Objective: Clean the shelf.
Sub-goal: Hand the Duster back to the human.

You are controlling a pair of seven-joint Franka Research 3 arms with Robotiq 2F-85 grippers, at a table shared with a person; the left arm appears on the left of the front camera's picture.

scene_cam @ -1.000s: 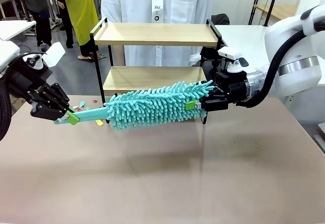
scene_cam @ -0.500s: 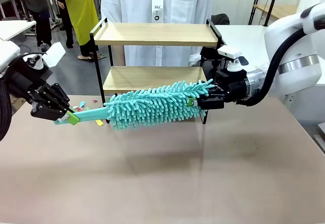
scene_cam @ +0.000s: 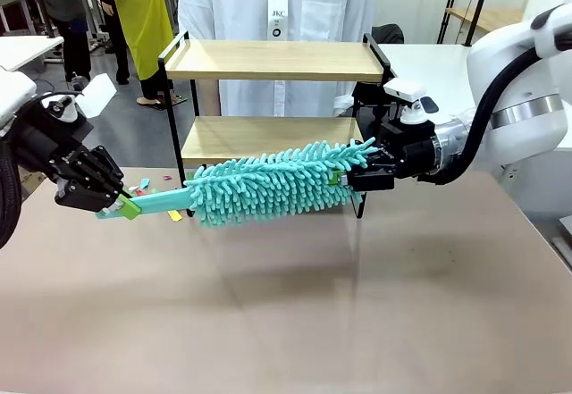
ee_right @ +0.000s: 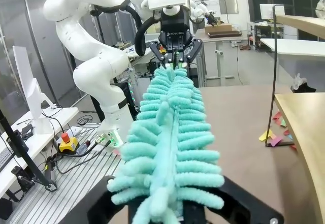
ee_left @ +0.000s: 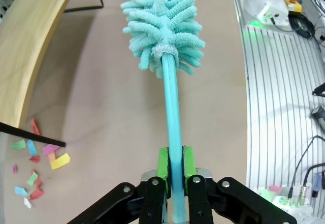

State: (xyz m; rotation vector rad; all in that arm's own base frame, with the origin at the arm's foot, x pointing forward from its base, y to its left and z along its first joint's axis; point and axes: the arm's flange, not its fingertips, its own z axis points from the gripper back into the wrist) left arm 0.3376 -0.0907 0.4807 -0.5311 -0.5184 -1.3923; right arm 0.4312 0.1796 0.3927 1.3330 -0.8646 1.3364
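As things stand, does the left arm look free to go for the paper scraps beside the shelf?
Probably not: the left tool sits around the duster handle, though the scraps lie close by with nothing between.

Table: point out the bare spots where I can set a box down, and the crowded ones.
Free: the whole near half of the table, in front of the duster; also the shelf's top board. Crowded: the strip along the shelf's foot, spanned by the duster between both arms, with paper scraps at its left leg.

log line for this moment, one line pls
phase: duster handover | left gripper: pads beside duster handle | right gripper: shut on duster head | shelf: behind duster, untouched | paper scraps: on table by shelf foot
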